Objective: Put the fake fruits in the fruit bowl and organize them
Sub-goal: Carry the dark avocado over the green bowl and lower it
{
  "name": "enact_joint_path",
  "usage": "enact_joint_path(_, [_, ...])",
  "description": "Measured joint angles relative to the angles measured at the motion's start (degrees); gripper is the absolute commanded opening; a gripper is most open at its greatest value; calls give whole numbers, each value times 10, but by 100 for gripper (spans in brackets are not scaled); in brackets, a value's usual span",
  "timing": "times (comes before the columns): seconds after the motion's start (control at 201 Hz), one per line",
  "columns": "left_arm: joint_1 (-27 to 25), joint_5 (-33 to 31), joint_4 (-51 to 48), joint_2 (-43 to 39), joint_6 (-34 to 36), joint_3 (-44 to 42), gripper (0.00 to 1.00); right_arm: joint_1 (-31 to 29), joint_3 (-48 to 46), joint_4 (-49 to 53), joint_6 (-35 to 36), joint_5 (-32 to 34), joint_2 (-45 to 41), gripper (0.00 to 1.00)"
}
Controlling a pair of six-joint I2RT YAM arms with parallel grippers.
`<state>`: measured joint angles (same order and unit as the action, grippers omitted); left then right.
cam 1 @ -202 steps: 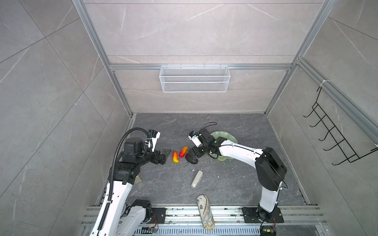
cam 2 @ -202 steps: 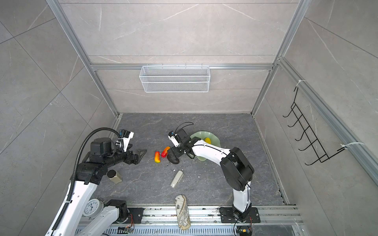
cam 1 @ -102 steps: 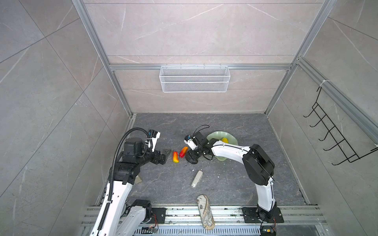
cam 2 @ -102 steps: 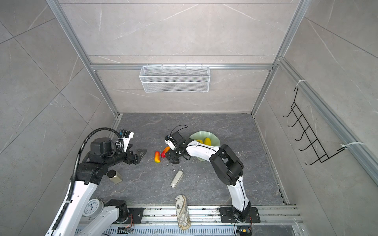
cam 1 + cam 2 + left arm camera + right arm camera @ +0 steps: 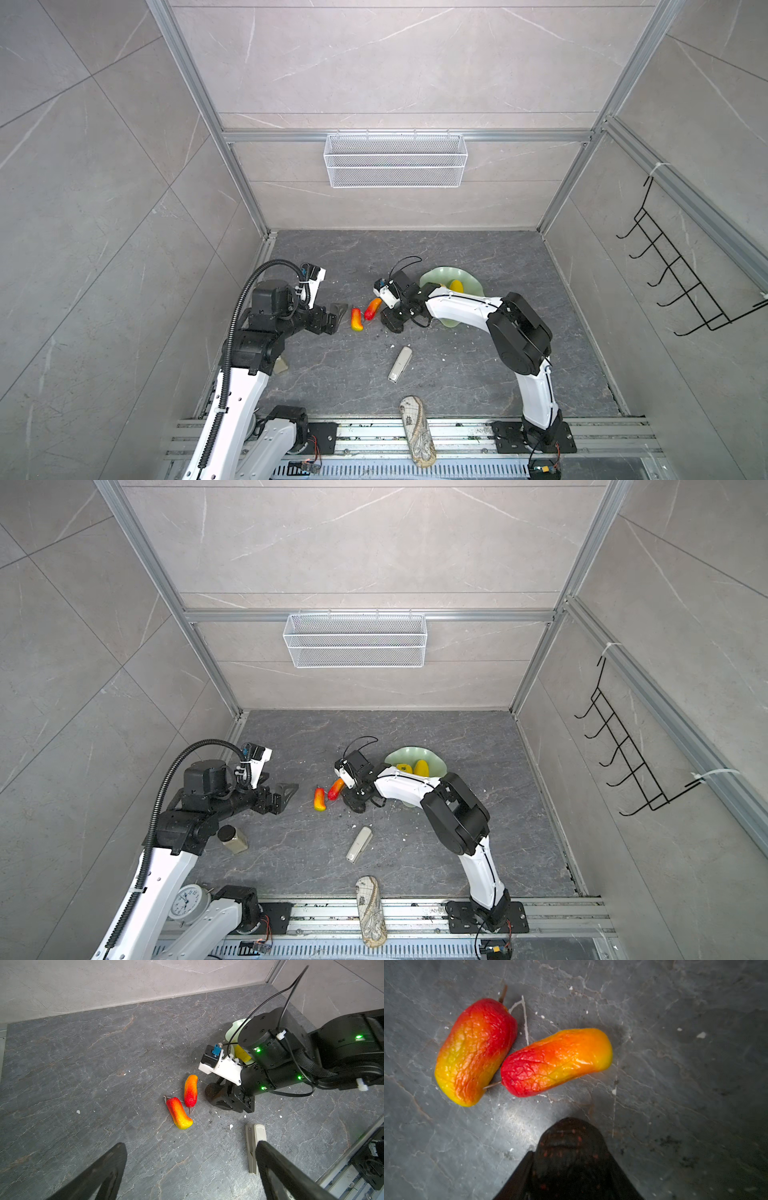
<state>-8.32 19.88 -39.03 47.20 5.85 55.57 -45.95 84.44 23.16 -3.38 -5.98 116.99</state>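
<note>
Change, right hand [image 5: 392, 323]: one second ago its jaws stood wide around the blackish fruit [image 5: 569, 1140]; they are now drawn in against both sides of it.
Change, right arm: the elbow has moved slightly inward toward the middle of the tabletop [image 5: 478, 374].
Unchanged: left arm, both red-to-yellow fruits, bowl contents.
Right hand state: clenched on the blackish fruit, which rests on the tabletop near its middle, just beside the bowl.
Left hand [image 5: 191, 1147] state: released, jaws wide apart, nothing between them; it hovers near the left edge.
Container, fruit bowl [image 5: 409, 752]: stands around the middle of the tabletop, slightly toward the right edge; the right arm crosses over its front rim.
Bowl contents: round yellow fruit [image 5: 404, 768] and long yellow fruit [image 5: 421, 767], side by side.
Container, wire basket [image 5: 395, 160]: hung on the back wall.
Count, fake fruits: five; two in the bowl, three outside.
Count, red-to-yellow fruits: two [image 5: 178, 1112] [image 5: 190, 1091], lying in a V between the two hands, touching or nearly so.
Count, other items: one silver-white device [image 5: 400, 364] toward the front edge; one map-patterned case [image 5: 417, 430] across the front edge; one jar [image 5: 232, 838] near the left edge.
</note>
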Motion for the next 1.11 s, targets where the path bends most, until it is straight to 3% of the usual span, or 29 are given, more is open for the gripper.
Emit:
enact_joint_path(0.354, [0, 0, 0, 0, 0, 0, 100, 11, -45, 8, 54, 31, -197, 38])
enact_joint_path(0.712, [0, 0, 0, 0, 0, 0, 100, 78, -116, 34, 100, 51, -222, 36])
enact_joint_path(1.106, [0, 0, 0, 1, 0, 0, 100, 119, -132, 36, 124, 44, -229, 36])
